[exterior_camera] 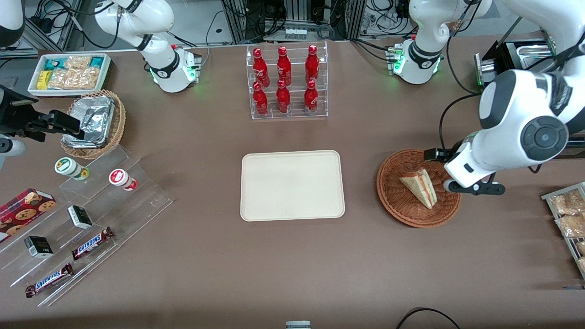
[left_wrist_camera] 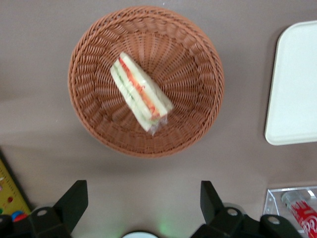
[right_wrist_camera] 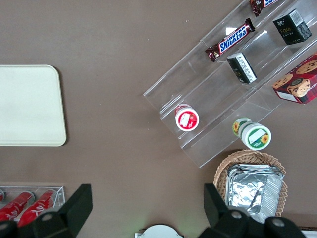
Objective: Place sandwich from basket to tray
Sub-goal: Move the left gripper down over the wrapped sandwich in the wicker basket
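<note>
The sandwich (exterior_camera: 420,186) (left_wrist_camera: 141,92), a cream wedge with red and green filling, lies flat in the round reddish-brown basket (exterior_camera: 393,201) (left_wrist_camera: 198,54). My left gripper (exterior_camera: 450,171) (left_wrist_camera: 143,198) hovers above the basket's rim on the working arm's side. It is open, with nothing but bare table showing between the black fingers (left_wrist_camera: 74,198). The cream tray (exterior_camera: 292,185) (left_wrist_camera: 294,84) lies flat at the table's middle, beside the basket toward the parked arm's end, with nothing on it.
A clear rack of red bottles (exterior_camera: 286,82) stands farther from the front camera than the tray. Snack packets (exterior_camera: 569,214) lie at the working arm's end. Acrylic steps with candy bars (exterior_camera: 87,214), a tan foil-container basket (exterior_camera: 93,121) and a white bin (exterior_camera: 68,73) sit toward the parked arm's end.
</note>
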You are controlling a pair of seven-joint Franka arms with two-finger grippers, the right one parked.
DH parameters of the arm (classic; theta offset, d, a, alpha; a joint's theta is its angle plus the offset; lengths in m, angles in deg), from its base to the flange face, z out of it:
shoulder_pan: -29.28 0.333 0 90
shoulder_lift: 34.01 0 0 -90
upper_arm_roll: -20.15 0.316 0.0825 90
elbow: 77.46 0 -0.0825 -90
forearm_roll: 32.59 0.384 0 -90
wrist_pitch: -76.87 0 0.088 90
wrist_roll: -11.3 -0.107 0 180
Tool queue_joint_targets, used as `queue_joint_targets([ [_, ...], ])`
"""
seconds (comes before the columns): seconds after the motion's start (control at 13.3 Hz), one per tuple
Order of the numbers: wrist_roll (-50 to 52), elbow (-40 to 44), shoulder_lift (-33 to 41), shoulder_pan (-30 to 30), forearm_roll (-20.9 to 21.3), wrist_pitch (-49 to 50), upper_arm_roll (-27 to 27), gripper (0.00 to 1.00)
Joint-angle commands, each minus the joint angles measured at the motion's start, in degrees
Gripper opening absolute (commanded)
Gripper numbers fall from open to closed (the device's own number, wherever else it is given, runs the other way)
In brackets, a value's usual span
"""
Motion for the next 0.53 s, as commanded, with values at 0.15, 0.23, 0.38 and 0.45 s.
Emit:
queue_joint_targets([
  [0.15,3.75,-8.19,2.19,0.40,0.08,-8.45,-0.14,1.00],
  [0.23,6.65,-9.59,2.36,0.31,0.08,-10.55,-0.14,1.00],
  [0.38,13.06,-14.67,3.85,0.23,0.08,-16.77,-0.14,1.00],
  [0.45,15.96,-18.18,5.51,0.23,0.08,-20.81,-0.14,1.00],
])
